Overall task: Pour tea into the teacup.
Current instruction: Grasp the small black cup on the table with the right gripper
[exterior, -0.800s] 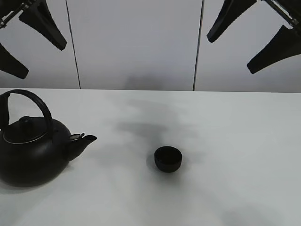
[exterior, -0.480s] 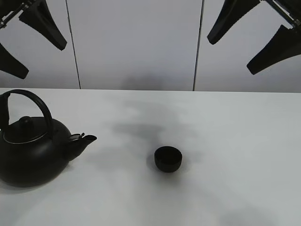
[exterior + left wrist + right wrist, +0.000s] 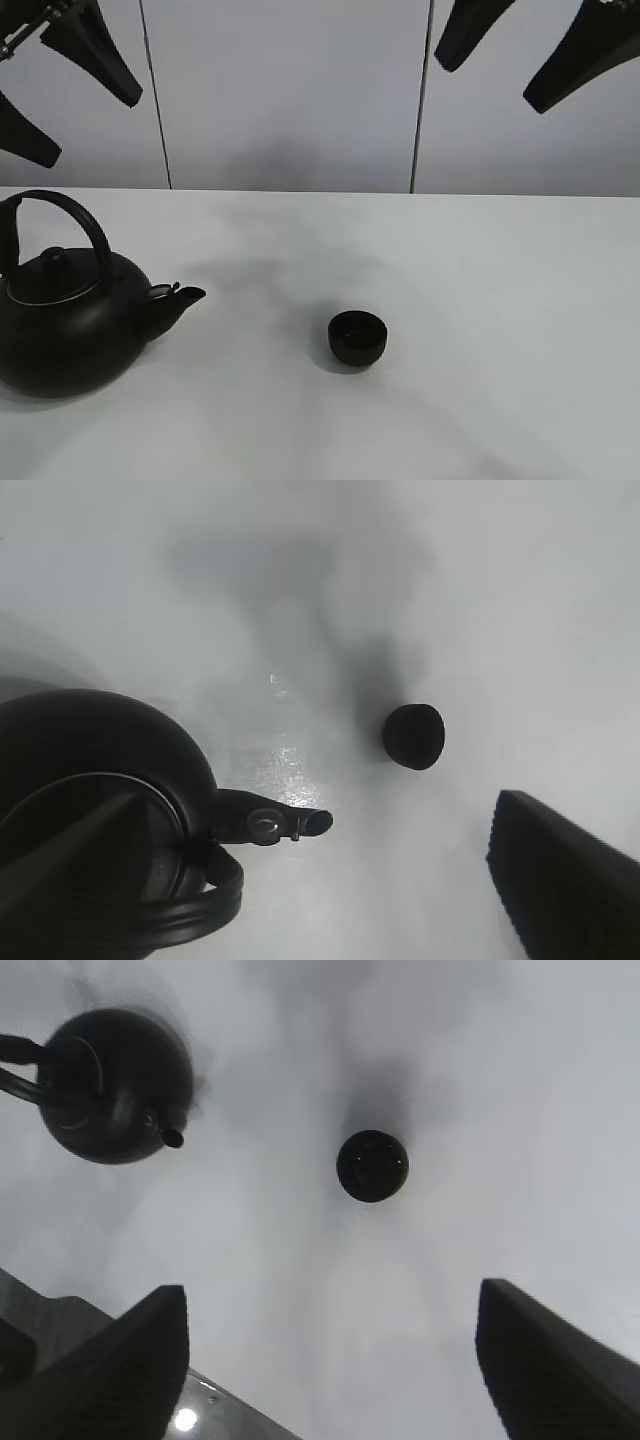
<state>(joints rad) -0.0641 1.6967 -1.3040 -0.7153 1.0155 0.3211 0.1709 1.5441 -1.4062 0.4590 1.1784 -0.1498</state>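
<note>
The small black teacup (image 3: 357,337) stands on the white table (image 3: 500,300), near the middle. At the table's left sits the big black teapot (image 3: 65,320), upright, its spout (image 3: 183,297) turned toward the cup. My left gripper (image 3: 60,90) hangs open high above the teapot, holding nothing. Equally high at the right, my right gripper (image 3: 525,50) is open and empty. The left wrist view shows the teapot (image 3: 90,820), the teacup (image 3: 414,736) and both fingers (image 3: 560,880). Far below in the right wrist view are the teacup (image 3: 372,1165) and the teapot (image 3: 115,1085), seen between the fingers (image 3: 110,1370).
A pale panelled wall (image 3: 290,90) rises behind the table's far edge. Soft arm shadows (image 3: 270,270) lie on the tabletop between teapot and cup.
My right gripper has risen and shifted slightly left in the exterior view; its shadow on the table has faded. The left gripper, teapot and teacup have not moved.
</note>
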